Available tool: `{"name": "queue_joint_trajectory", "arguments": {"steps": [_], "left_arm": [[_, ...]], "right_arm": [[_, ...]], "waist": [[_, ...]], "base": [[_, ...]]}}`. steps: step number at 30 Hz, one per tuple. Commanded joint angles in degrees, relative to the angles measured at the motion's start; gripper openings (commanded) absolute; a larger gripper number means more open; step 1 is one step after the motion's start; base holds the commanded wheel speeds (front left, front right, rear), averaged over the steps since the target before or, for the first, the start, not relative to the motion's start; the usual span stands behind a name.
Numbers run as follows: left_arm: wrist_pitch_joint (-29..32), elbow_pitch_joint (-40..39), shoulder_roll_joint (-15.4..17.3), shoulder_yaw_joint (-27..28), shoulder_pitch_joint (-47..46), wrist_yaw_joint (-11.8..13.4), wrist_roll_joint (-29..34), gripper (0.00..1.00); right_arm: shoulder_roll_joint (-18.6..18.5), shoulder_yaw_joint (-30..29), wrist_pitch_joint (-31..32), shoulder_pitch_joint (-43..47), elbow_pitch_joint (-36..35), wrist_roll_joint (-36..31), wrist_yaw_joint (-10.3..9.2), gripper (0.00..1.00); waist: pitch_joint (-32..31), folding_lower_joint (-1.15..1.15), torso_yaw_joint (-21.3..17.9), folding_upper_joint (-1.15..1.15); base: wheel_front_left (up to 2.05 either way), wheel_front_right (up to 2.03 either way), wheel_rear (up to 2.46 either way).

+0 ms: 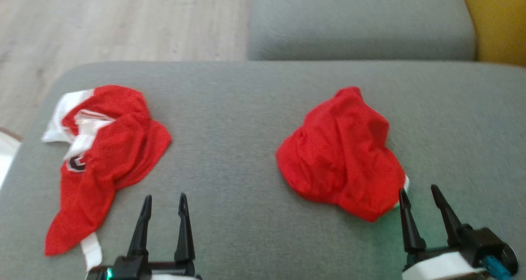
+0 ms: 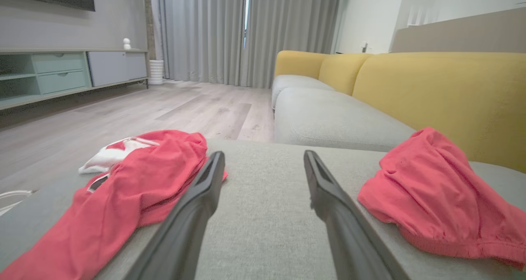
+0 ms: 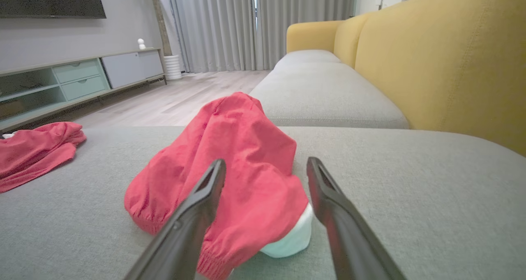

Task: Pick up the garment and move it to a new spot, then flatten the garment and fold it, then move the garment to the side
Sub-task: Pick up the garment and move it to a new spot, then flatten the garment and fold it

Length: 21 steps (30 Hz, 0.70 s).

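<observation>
Both of my hands are empty, each with its fingers spread wide over the grey sofa cushion (image 1: 230, 107), and there are two garments on it, so I have to choose by position. The left hand (image 1: 164, 196) hangs just to the right of the near tail of the red-and-white garment (image 1: 107, 148). That piece sprawls with its long axis running from the near left corner of the cushion away towards the far side, so I would have to reach left and forward to take it. The right hand (image 1: 418, 188) sits at the near right edge of the crumpled red garment (image 1: 341, 156), a rounder heap whose longer run leans away and to the left from those fingertips. In the right wrist view the heap lies dead ahead, so I judge the right arm the nearer one for it. The two garments lie well apart with bare cushion between them. I cannot tell whether the right hand's inner finger touches the cloth or only stands in front of it. A white part peeks from under the heap's near edge, mostly buried. The other garment's white strip runs off the bottom of the head view beside my left hand, and its dark badge is half folded under.
</observation>
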Motion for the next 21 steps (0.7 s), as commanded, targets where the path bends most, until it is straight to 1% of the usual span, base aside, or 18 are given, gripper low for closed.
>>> {"name": "queue_joint_trajectory", "arguments": {"steps": [1, 3, 6, 12, 16, 21], "left_arm": [[-0.5, -2.9, -0.8, 2.5, -1.0, -0.5, 1.1, 1.00], [-0.5, -3.7, -1.2, 2.7, 0.3, -0.9, 1.4, 1.00], [-0.5, -4.6, -1.5, 3.7, 1.5, -1.1, 1.4, 1.00], [-0.5, -4.3, -1.6, 4.9, 2.0, -2.0, 4.2, 1.00], [-0.5, -3.6, -1.7, 4.6, 2.0, -2.8, 6.1, 1.00], [-0.5, -3.0, -1.7, 3.7, 2.0, -3.0, 6.9, 1.00]], "right_arm": [[-0.3, 0.6, -0.4, -0.4, -2.1, -0.2, -0.04, 1.00], [-0.3, -0.2, -0.4, 0.3, -2.3, 0.0, -0.04, 1.00], [-0.3, -0.5, -0.4, 0.6, -2.3, 0.5, -0.04, 1.00], [-0.3, -0.2, -0.4, 1.0, -2.3, 1.1, -0.04, 1.00], [-0.3, 0.1, -0.4, 1.1, -2.1, 0.8, -0.04, 1.00], [-0.3, 0.0, -0.4, 1.0, -2.1, 0.6, -0.04, 1.00]], "waist": [[-2.3, 0.01, 3.0, 0.00], [-2.6, 0.01, 3.7, 0.00], [-2.7, 0.01, 3.7, 0.00], [-2.7, 0.01, 3.5, 0.00], [-2.8, 0.01, 3.1, 0.00], [-3.0, 0.01, 2.7, 0.00]], "base": [[0.00, 0.00, 0.00], [0.00, 0.00, 0.00], [0.00, 0.00, 0.00], [0.00, 0.00, 0.00], [0.00, 0.00, 0.00], [0.00, 0.00, 0.00]]}}
